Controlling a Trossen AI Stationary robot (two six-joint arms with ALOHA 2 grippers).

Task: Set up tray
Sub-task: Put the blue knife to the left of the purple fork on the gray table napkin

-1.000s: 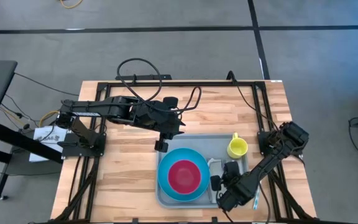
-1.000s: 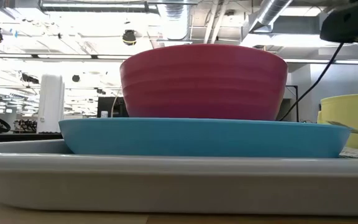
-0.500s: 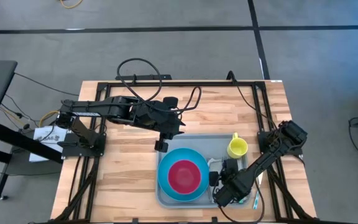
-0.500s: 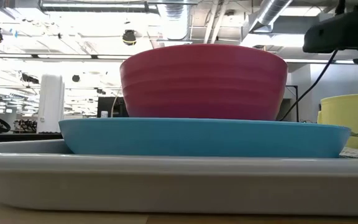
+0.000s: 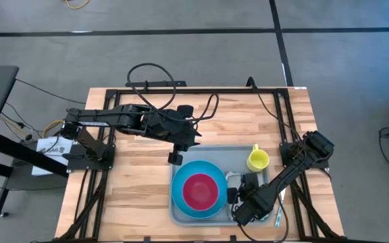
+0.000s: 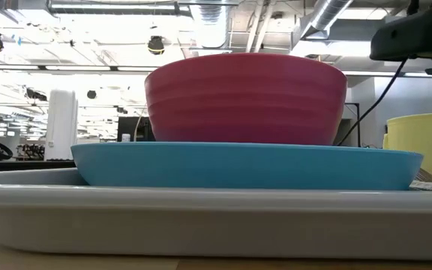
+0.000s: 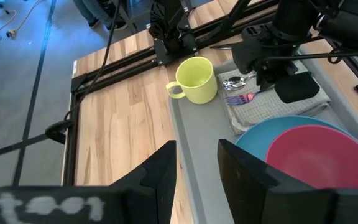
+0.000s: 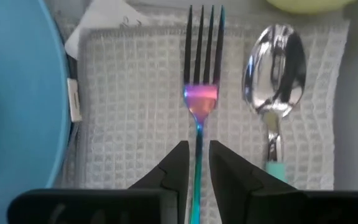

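The grey tray lies on the table's near middle. On it stands a blue plate with a red bowl inside, a yellow mug and a grey napkin. A fork and a spoon lie side by side on the napkin. My right gripper hovers low over the napkin, narrowly open, one finger on either side of the fork's handle without visibly touching it. My left gripper is open and empty, above the tray's far left corner.
Black frame rails run along the table's far, left and right sides. In the low view the tray's rim, the plate and the bowl fill the foreground. Bare wood lies to the left of the tray.
My right gripper has shifted a little toward the table's left over the napkin, then kept still. The fork, which showed at the right edge of the low view a second ago, now lies lower, on the napkin.
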